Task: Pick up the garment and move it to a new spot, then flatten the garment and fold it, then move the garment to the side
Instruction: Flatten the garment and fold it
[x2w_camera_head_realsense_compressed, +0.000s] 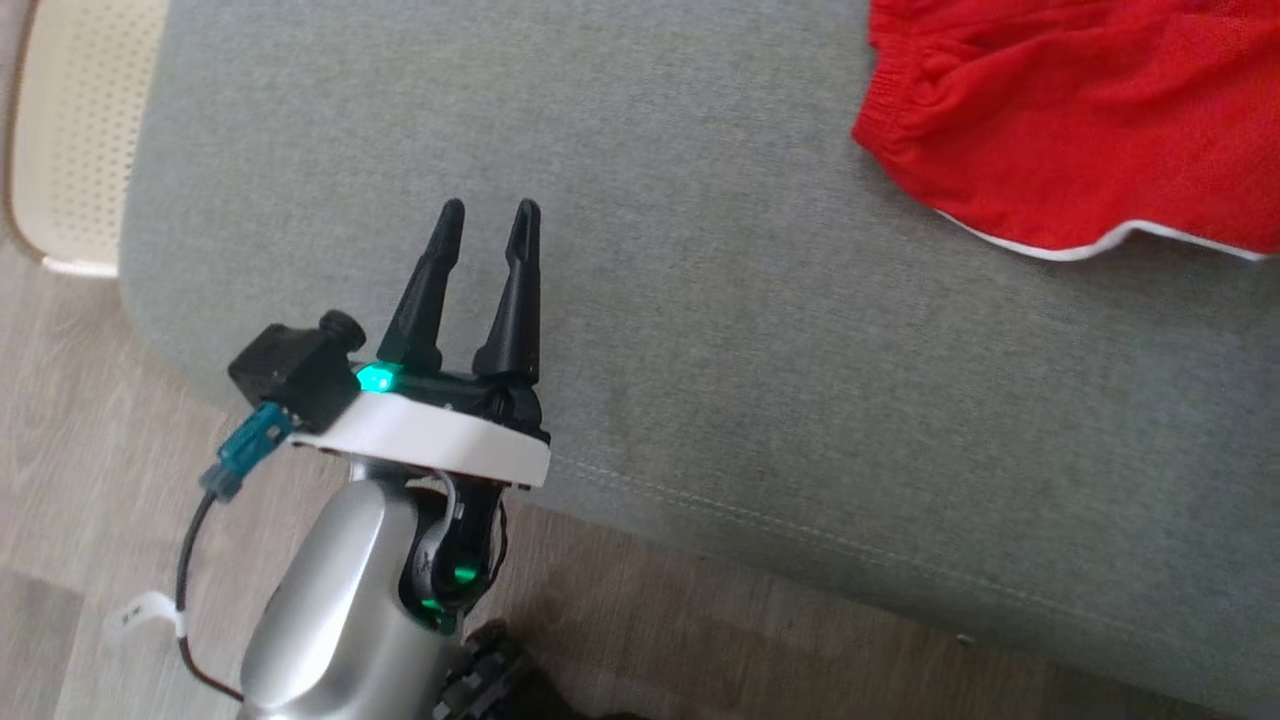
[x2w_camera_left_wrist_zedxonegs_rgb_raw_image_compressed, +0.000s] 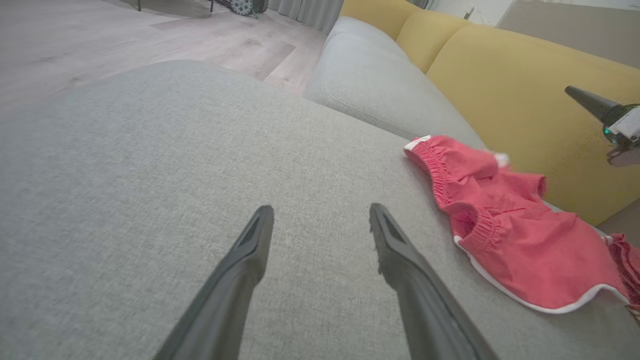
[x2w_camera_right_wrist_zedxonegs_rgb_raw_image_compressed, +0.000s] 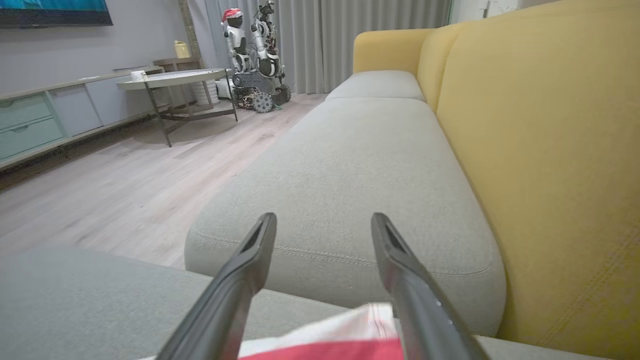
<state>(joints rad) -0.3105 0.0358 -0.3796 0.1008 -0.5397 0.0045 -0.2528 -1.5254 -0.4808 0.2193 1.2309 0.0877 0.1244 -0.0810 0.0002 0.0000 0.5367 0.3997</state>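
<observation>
Starting far left, a pale perforated object (x2w_camera_head_realsense_compressed: 80, 130) stands on the wooden floor (x2w_camera_head_realsense_compressed: 80, 480) off the end of the grey sofa cushion (x2w_camera_head_realsense_compressed: 750, 350). Then comes the left gripper (x2w_camera_head_realsense_compressed: 490, 207), poised just inside the cushion's front edge near its left corner. Its two dark fingers are spread apart with nothing between them. It looks parked there on purpose, clear of the cloth but ready to reach in once the flattening starts. Moving right across a long stretch of bare cushion, there's the garment (x2w_camera_head_realsense_compressed: 1080, 130), a pair of red shorts with white piping. It lies toward the cushion's back edge, close against the yellow backrest (x2w_camera_left_wrist_zedxonegs_rgb_raw_image_compressed: 500, 90). It's rumpled, not flat, bunched up in the middle. Its gathered elastic waistband faces left, toward the bare cushion, and the white-trimmed hem curves along the side nearer the front edge. Its long axis runs roughly along the backrest. And over on the right, the right gripper (x2w_camera_right_wrist_zedxonegs_rgb_raw_image_compressed: 322, 217) hangs above the garment with its fingers wide and holding nothing; a strip of red and white cloth lies slack on the cushion beneath them. So the cloth looks set down in its spot, with spreading it flat judged to be the next job.
</observation>
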